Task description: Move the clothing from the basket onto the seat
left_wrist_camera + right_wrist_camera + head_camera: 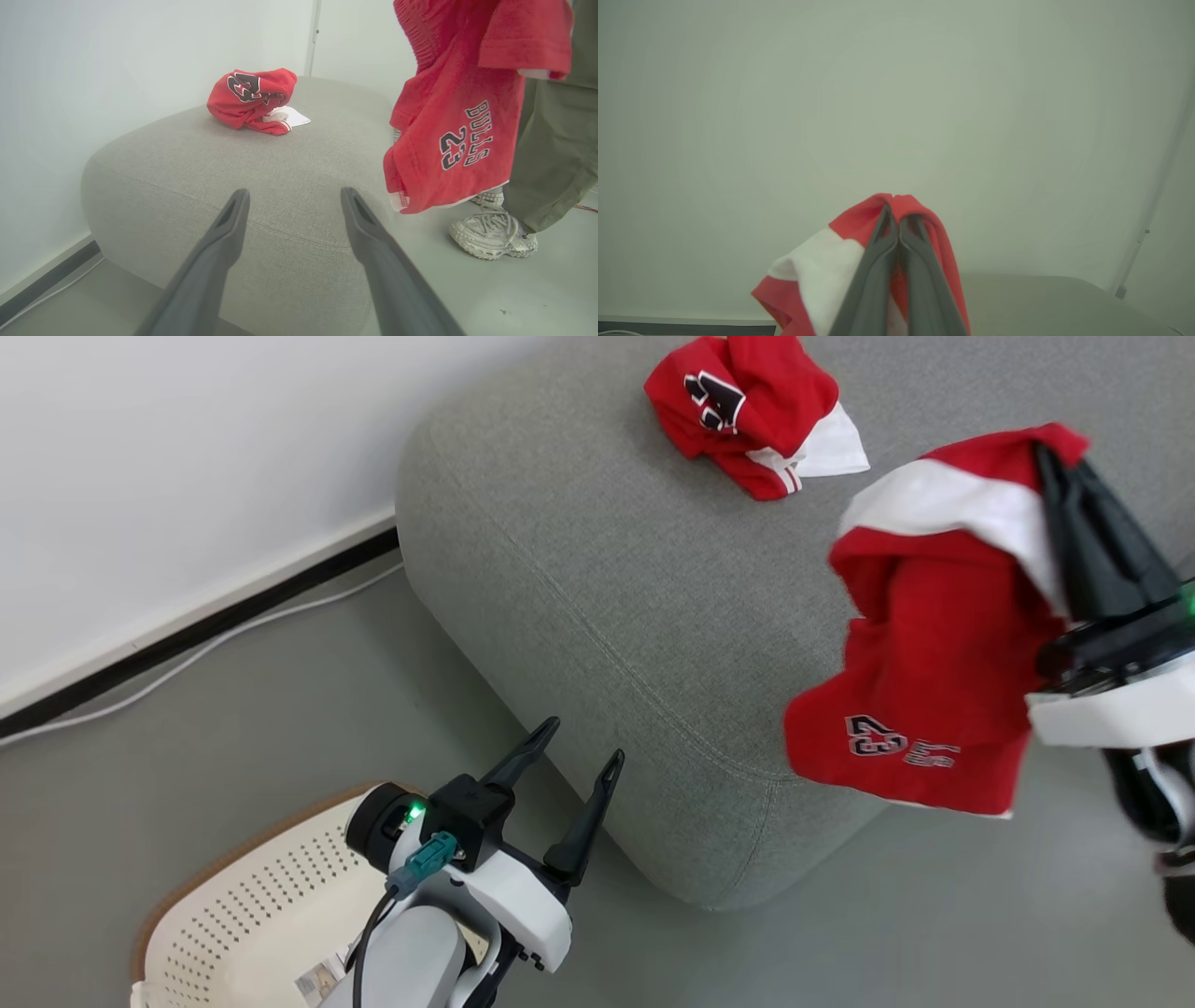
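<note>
**Desk:** Starting at the right gripper [1046, 457] [894, 212]?

**Photo:** Pressed together, pinching the red-and-white top fold of the held garment [934, 644] [448, 116] [822, 261]. Dangles it by the right edge of the seat [607, 569] [233, 163], hem loose and off the cushion. Hard to tell whether over upholstery or over floor.

**Desk:** Any lettering?

**Photo:** Reads "BULLS 23" in black and white near the hem, clearest from the left wrist.

**Desk:** And at the left gripper [583, 742] [295, 193]?

**Photo:** Spread wide, gripping nothing. Points at the seat's rounded near corner, low beside it.

**Desk:** Further out, on the seat itself?

**Photo:** Shows the second garment [747, 401] [252, 95], crumpled on the seat's top toward its far side. Red, with the number patch facing up and white trim spilling out at one end. Well apart from the held one.

**Desk:** Off the seat?

**Photo:** Below the seat's near corner, on the floor [233, 728], the basket [252, 905], cream and perforated with a brown rim, partly hidden behind the left arm. Past the seat's right side, behind the hanging cloth, a person's pale shoes [490, 231] and an olive trouser leg [556, 140]. Left of the seat, a white wall [140, 476] with dark skirting and a white cable [233, 635] along its foot.
</note>
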`<state>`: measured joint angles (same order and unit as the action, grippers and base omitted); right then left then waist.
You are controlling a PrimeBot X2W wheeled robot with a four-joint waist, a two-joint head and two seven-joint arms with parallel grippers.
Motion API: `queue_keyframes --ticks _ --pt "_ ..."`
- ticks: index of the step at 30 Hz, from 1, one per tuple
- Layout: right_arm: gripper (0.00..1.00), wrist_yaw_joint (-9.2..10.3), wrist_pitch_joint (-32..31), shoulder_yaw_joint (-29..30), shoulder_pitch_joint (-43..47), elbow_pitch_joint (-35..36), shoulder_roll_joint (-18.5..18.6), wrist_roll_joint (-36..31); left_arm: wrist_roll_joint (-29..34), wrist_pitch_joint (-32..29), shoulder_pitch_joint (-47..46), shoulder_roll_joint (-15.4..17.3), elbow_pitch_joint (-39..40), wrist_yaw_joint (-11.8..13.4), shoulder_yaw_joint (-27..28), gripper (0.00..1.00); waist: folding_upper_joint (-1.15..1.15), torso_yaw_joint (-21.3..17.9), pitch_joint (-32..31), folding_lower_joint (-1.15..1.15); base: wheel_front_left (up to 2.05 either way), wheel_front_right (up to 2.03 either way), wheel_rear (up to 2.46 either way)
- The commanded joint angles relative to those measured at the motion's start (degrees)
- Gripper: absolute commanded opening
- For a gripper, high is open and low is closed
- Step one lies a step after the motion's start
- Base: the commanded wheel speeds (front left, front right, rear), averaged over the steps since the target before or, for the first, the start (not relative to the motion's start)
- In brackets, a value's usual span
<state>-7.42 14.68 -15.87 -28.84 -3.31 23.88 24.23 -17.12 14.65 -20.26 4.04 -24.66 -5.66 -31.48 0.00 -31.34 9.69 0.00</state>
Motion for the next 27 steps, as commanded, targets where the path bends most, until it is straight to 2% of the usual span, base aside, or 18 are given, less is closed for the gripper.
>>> queue_keyframes --ticks 1,10,17,27 --pt "0.0 -0.07 0.3 0.6 -0.8 0.9 1.5 -0.5 0.3 0.3 -2.1 -0.1 1.0 -0.4 1.4 1.0 0.0 -0.1 1.2 0.0 0.0 0.0 0.0" --pt "0.0 -0.07 0.3 6.1 -9.2 -4.6 3.5 -2.1 2.3 0.1 -4.8 0.5 -0.6 -0.6 -0.3 1.0 0.0 -0.3 9.0 0.0 0.0 0.0 0.0" --pt "0.0 -0.07 0.3 11.0 -18.3 -10.9 6.5 -4.7 4.5 -2.0 -8.2 0.7 -0.4 -0.6 -2.6 1.0 0.0 2.0 16.9 0.0 0.0 0.0 0.0" --pt "0.0 -0.07 0.3 16.0 -32.5 -24.3 11.7 -10.4 7.0 -3.6 -13.4 0.6 0.9 -0.5 -5.1 1.0 0.0 6.1 26.0 0.0 0.0 0.0 0.0"
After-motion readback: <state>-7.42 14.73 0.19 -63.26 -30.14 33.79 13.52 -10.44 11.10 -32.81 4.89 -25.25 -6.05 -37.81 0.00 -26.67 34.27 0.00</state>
